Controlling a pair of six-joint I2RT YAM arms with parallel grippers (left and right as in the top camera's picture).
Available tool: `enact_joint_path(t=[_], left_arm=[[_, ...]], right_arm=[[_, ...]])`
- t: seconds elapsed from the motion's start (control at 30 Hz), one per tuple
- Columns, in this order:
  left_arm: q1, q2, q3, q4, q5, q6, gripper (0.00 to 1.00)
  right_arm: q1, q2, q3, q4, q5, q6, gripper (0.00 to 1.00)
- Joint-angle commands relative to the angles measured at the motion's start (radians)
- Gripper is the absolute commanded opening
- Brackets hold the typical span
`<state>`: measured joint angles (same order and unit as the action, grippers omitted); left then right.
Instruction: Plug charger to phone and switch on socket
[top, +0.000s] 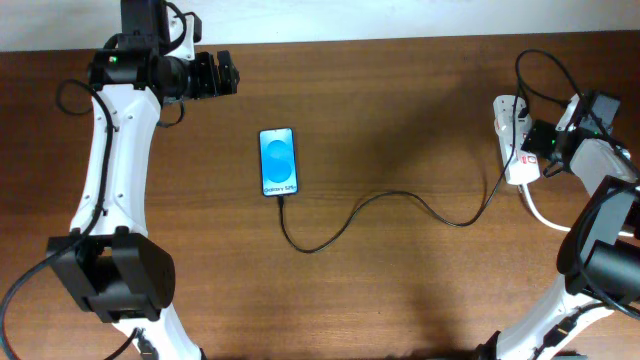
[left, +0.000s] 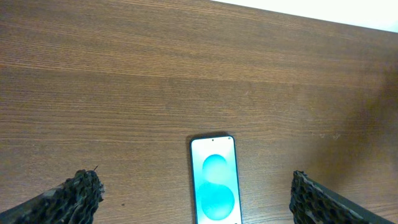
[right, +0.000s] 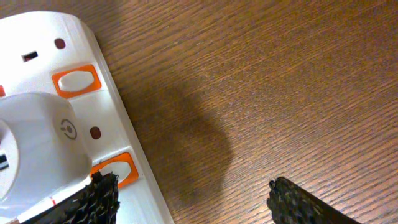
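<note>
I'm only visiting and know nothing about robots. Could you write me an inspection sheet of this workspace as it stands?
Surface: brown wood-grain table.
Job's things: phone face up, blue screen lit; charger runs from its lower edge to the socket, which holds a white adapter.
Clutter: nothing seen.
Grippers: left end effector open, near the phone, holding nothing; right end effector open, one finger at an orange switch.
Cables: thick white cord leaves the socket.
Surroundings: pale wall behind the table.
</note>
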<state>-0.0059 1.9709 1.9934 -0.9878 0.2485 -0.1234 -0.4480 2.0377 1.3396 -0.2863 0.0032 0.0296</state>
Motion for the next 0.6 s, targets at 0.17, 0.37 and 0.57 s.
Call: enact_joint_path(t=[0.17,0.37,0.57], left_arm=[[0.002,-0.011,0.01,-0.002,-0.01,0.009,1.0],[0.002,-0.011,0.01,-0.002,-0.01,0.009,0.99],[0.002,-0.011,0.01,-0.002,-0.01,0.009,0.99]], right_arm=[[0.003,0.024,0.013,0.022,-0.018,0.04,0.8],[0.003,0.049,0.012,0.034,-0.029,0.081,0.8],[0.003,0.049,0.012,0.034,-0.056,0.081,0.8]])
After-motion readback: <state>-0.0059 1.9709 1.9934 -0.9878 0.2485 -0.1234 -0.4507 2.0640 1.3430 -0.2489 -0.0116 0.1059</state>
